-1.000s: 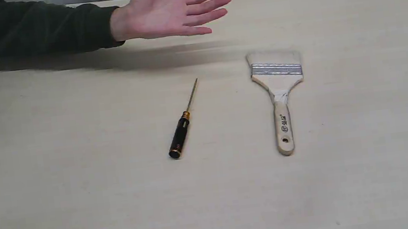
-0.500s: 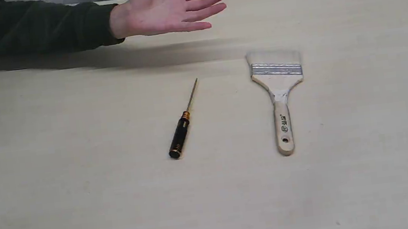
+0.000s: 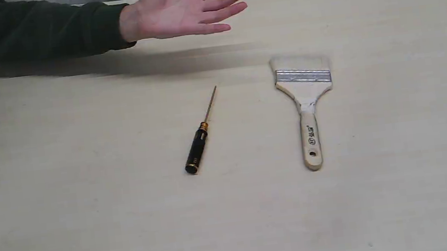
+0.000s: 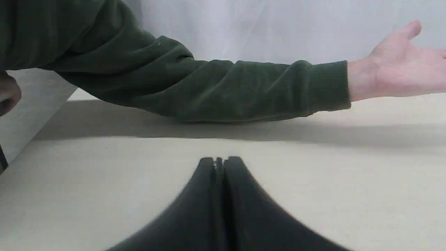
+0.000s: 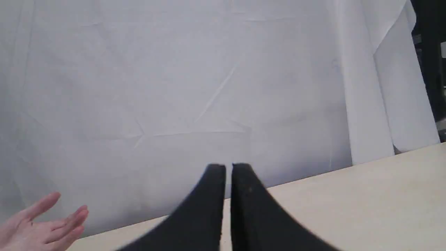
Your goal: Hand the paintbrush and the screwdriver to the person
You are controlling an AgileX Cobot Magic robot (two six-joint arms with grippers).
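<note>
Exterior view: screwdriver left, seems light, stiff, take black handle | paintbrush right, soft bristles, take wooden handle | left gripper closed, empty | right gripper nearly closed, empty

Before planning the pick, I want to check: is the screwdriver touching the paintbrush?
Apart. The exterior view shows a wide strip of bare table between the screwdriver and the paintbrush.

One paintbrush, one screwdriver, one person; two tools: left tool, right tool.
</note>
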